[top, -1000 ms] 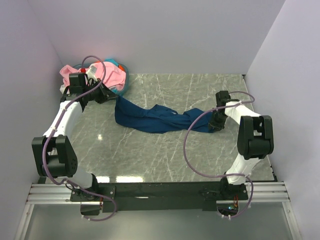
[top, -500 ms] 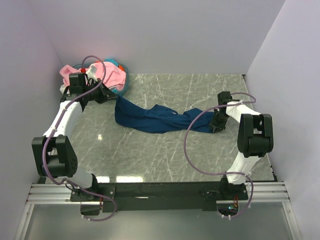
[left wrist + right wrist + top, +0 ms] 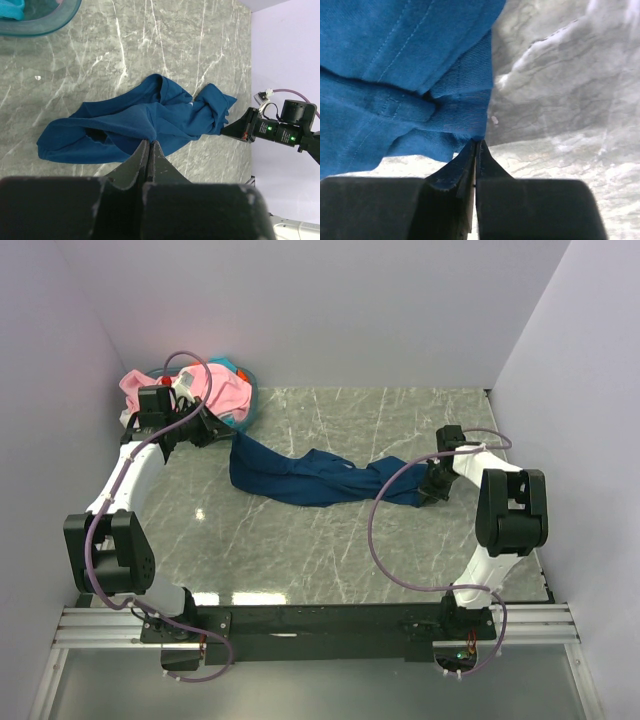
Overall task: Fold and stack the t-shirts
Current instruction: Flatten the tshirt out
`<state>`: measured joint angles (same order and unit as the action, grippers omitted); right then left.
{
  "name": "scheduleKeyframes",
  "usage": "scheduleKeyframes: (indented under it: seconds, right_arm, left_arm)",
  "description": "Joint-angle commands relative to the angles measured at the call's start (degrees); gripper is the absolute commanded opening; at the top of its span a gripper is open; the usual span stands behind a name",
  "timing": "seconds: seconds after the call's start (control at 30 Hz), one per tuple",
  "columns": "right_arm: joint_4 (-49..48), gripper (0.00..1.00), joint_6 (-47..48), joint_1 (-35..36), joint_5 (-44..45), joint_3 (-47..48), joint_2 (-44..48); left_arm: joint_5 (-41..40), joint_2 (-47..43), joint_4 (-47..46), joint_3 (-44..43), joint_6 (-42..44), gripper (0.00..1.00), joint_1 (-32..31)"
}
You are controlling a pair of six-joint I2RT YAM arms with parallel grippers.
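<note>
Both arms reach forward, elbows bent outward, with the left gripper (image 3: 148,150) and the right gripper (image 3: 476,150) each pinched fully closed.

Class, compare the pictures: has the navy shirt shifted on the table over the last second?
No: the navy shirt still has its left end close to the basket.

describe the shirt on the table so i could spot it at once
On the grey marble table, look mid-table, right of the teal plastic basket in the far left corner. The dark navy blue cloth t-shirt lies as a crumpled strip on the stone, unlike the pink clothes heaped in the basket.
</note>
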<state>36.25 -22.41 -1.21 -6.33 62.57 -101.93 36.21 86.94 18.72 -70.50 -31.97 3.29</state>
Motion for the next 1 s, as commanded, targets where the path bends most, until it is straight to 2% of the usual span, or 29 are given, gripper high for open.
scheduleKeyframes:
  seconds: [0.0, 0.23, 0.43, 0.6, 0.77, 0.97]
  right_arm:
    - [0.4, 0.00, 0.4, 0.0, -2.3, -0.4, 1.1]
    - [9.7, 0.00, 1.7, -0.2, -2.6, 7.6, 8.5]
    - [19.2, 0.00, 1.2, -0.5, -1.8, 20.5, 16.6]
    - [24.7, 0.00, 1.1, -0.4, 1.2, 31.9, 22.8]
    - [22.2, 0.00, -0.3, -0.4, 3.2, 36.9, 30.8]
    - [13.4, 0.00, 0.2, -0.4, 6.0, 36.8, 41.4]
  left_arm:
    - [0.8, -0.2, -1.1, -1.9, 1.0, 0.00, -0.2]
    - [-2.0, -0.4, 0.0, -5.2, 0.4, 0.00, -0.2]
    - [-4.8, -3.9, 0.8, -11.1, -2.6, 0.00, -0.2]
    - [-9.2, -11.0, -1.9, -12.5, -6.5, 0.00, -0.2]
    - [-13.3, -15.7, -1.1, -18.5, -8.6, 0.00, -0.2]
    - [-18.2, -19.9, -2.2, -24.5, -10.7, 0.00, -0.2]
